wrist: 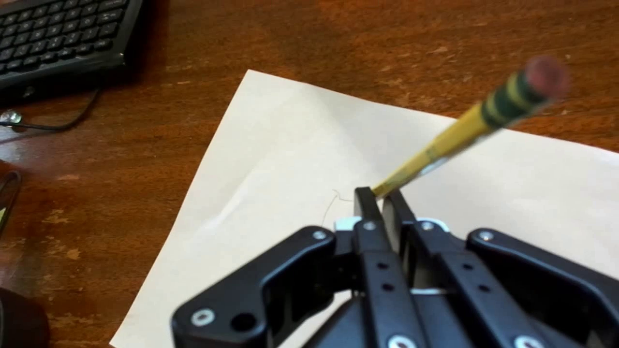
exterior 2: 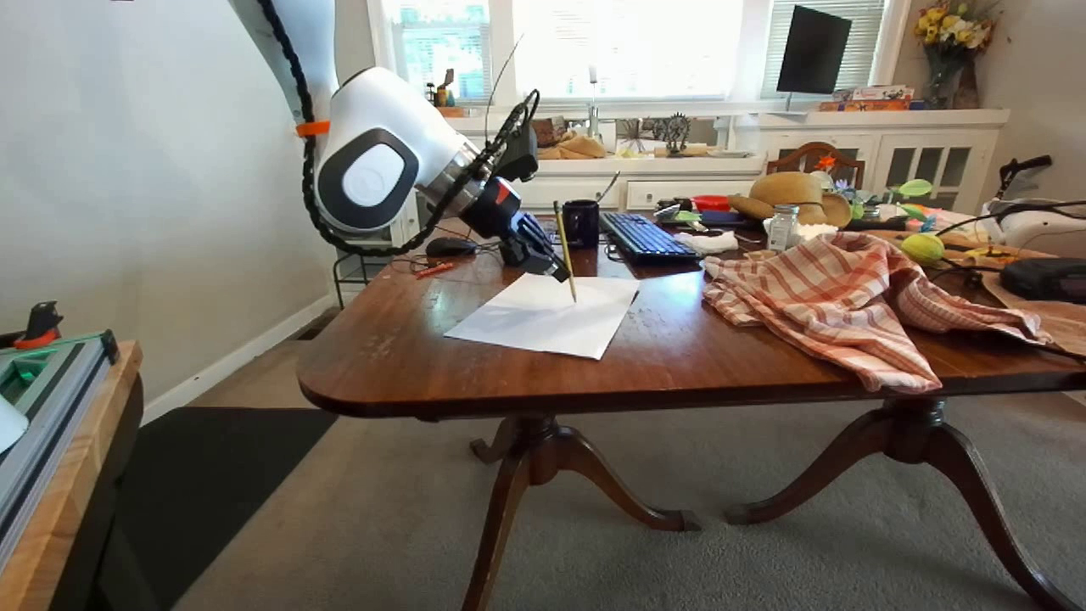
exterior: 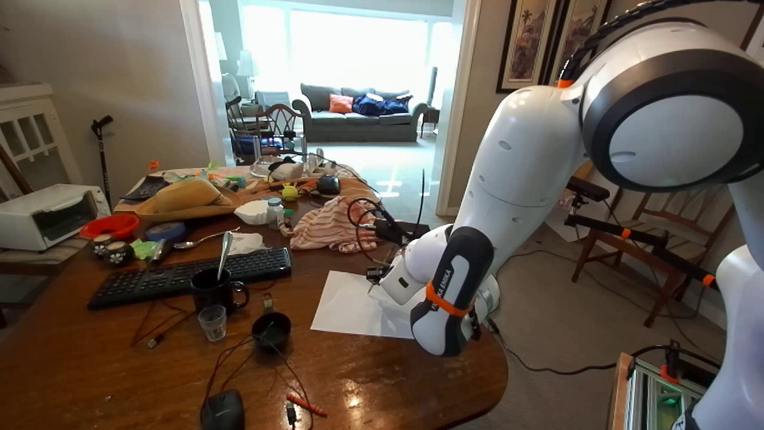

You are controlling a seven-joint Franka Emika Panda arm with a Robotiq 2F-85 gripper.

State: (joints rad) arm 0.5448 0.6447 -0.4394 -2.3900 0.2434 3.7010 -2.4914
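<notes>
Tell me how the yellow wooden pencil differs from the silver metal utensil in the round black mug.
The yellow wooden pencil has a pinkish eraser; the silver metal utensil looks plain and shiny. The pencil is clamped in the black gripper, pointing down at the white paper sheet; the utensil leans in the round black mug, its lower end hidden. Both are slim and tilted.

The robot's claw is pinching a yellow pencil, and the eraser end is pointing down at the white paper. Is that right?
Nearly! The eraser points up, away from the white paper, as the wrist view shows. The claw is indeed pinching a yellow pencil.
</notes>
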